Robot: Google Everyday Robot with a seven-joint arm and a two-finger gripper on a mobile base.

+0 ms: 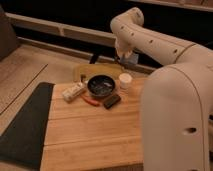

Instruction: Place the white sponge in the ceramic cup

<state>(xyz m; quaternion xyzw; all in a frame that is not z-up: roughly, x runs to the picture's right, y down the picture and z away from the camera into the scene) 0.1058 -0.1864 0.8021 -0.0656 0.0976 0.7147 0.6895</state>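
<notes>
The robot's big white arm [165, 55] filled the right side and curved high over the back of the wooden table [90, 135]. It reached that far because the cup stood near the table's back edge. A dark mat [25, 125] lay flat along the table's left side, away from the work.

In the middle sat a wide dark bowl [101, 85]. A long cream block [73, 91] lay just left of it. A brown block [111, 101] and a small red thing [91, 101] lay in front of it. None of these were part of the job.

The ceramic cup [125, 80] stood upright just right of the bowl, with its mouth facing up, ready to take something.

The gripper [125, 58] hung in the air above the cup, a bit behind it. Its claw was pressed together, pinching the white sponge [132, 59]. The sponge was up in the air, not in the cup yet. I think the claw held it tight so it would not drop early. It looked like it needed to come down over the cup's mouth first.
</notes>
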